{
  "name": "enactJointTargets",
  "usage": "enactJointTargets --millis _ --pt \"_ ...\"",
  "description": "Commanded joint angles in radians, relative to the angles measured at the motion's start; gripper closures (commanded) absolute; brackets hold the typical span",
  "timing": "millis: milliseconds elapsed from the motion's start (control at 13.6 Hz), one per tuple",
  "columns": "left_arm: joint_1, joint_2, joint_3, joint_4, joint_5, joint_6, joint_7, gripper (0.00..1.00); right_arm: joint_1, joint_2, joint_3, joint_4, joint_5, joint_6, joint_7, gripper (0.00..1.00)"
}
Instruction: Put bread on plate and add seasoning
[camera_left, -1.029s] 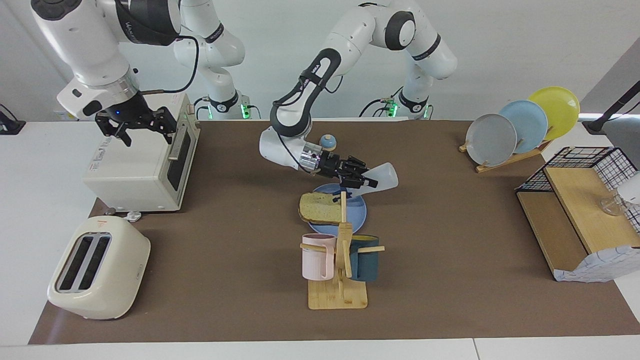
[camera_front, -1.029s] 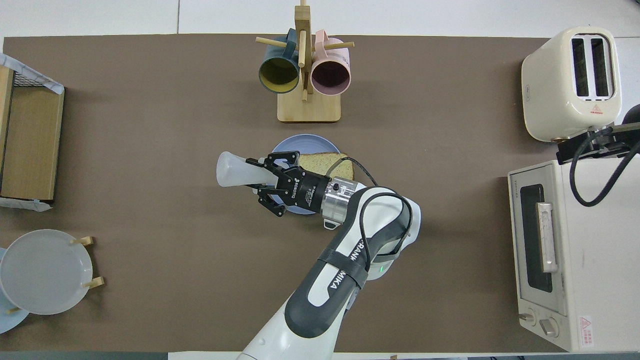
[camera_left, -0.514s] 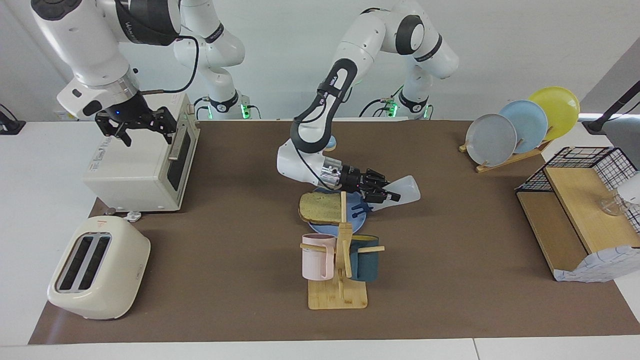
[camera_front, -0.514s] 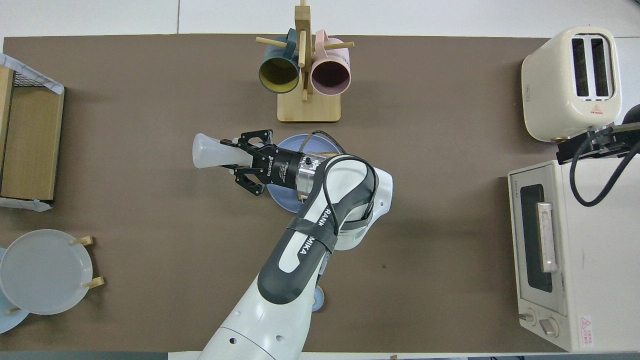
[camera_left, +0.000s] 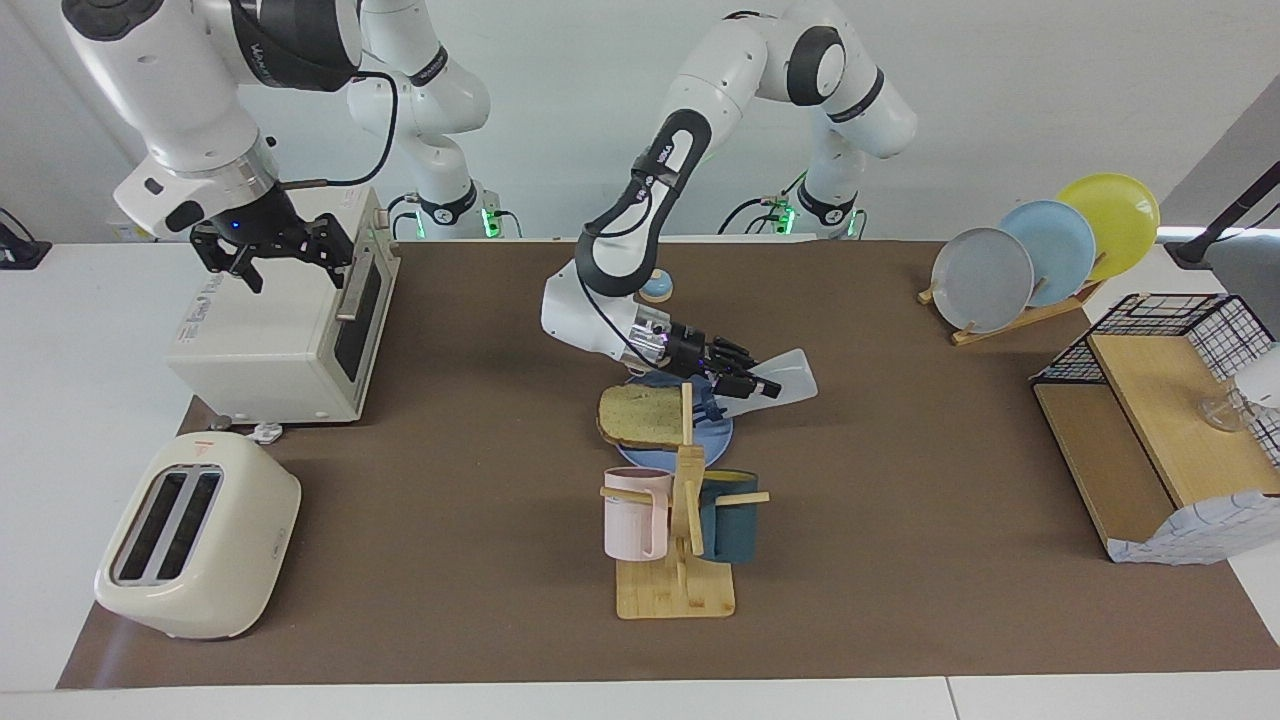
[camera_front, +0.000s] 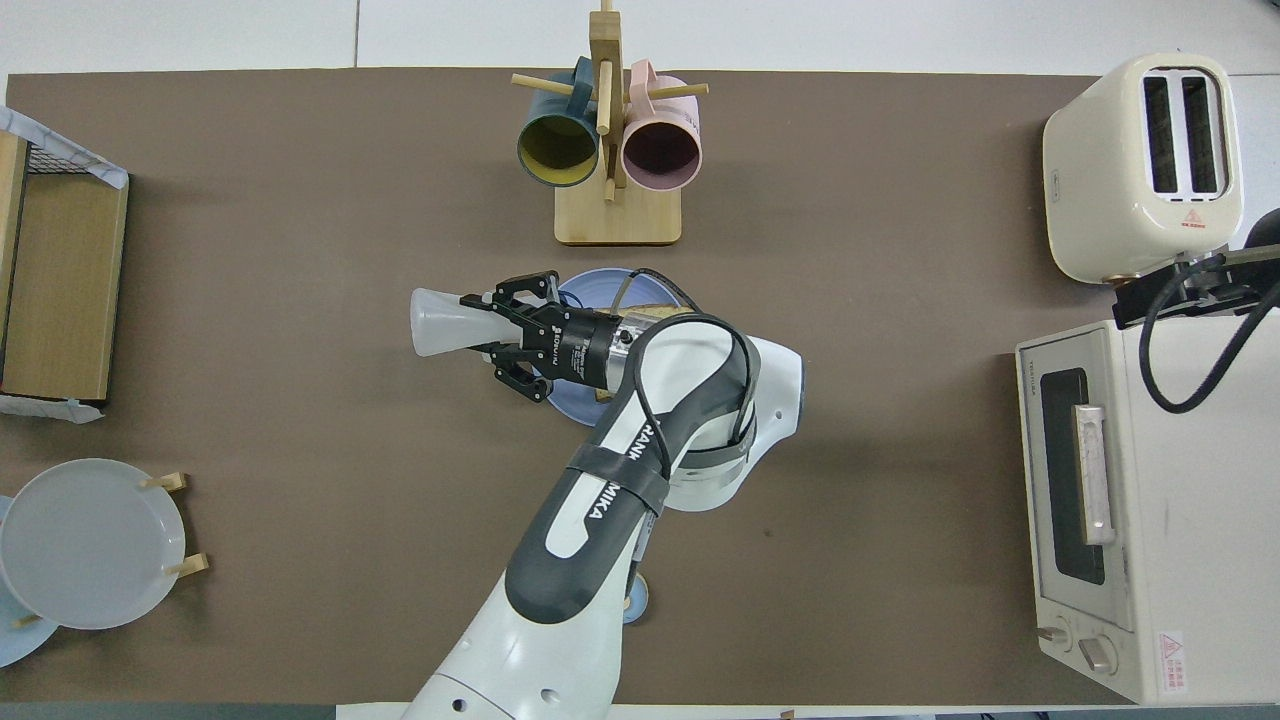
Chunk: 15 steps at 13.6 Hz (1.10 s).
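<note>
**Seasoning bottle swung back toward plate, pour step underway**

Since approx a sec ago, the left hand (camera_left: 745, 381) w/ the seasoning (camera_left: 785, 375) went out past the plate rim toward the frame's right, then came partway back and dipped; bottle now lies nearly flat, base pointing right in the facing view, cap end hidden at the fingers.

Step in hand: adding seasoning. Bread (camera_left: 642, 416) already sits on the plate (camera_left: 718, 435), centre of frame, just above the mug rack (camera_left: 682, 530). In the overhead view the bottle (camera_front: 445, 322) is mid-frame, off the plate's (camera_front: 592, 288) edge, not over the bread, which the arm hides there.

Next move, my read: bring cap end over the toast, tip it down, shake. Needs a wrist roll & a short shift toward the bread; rack post stands close, so watch clearance.

Pose: left arm enters from top centre-right in the facing view, elbow high, forearm dropping to a wrist bent sideways; left hand clamped tight on the bottle neck. Right hand (camera_left: 270, 250), upper left of frame, waits over the toaster oven (camera_left: 270, 340), fingers spread wide, holding nothing.
</note>
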<state>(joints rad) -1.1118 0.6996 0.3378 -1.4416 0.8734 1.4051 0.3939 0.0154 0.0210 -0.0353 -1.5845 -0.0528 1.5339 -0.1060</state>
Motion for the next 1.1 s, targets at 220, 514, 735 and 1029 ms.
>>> enactJointTargets --millis 220,514,735,1029 --pt "0.107 -0.144 -0.003 -0.06 -0.08 0.127 -0.016 1.0 -0.017 -0.024 0.009 -0.029 0.002 0.014 -0.02 0.0" --pt "0.182 -0.172 -0.003 -0.059 -0.148 0.195 -0.036 1.0 -0.017 -0.024 0.009 -0.029 0.001 0.014 -0.02 0.0" --pt "0.289 -0.236 -0.005 -0.063 -0.262 0.34 -0.035 1.0 -0.017 -0.024 0.009 -0.029 0.002 0.014 -0.02 0.0" --pt "0.429 -0.269 -0.003 -0.062 -0.489 0.501 -0.101 1.0 -0.017 -0.024 0.009 -0.029 0.002 0.014 -0.02 0.0"
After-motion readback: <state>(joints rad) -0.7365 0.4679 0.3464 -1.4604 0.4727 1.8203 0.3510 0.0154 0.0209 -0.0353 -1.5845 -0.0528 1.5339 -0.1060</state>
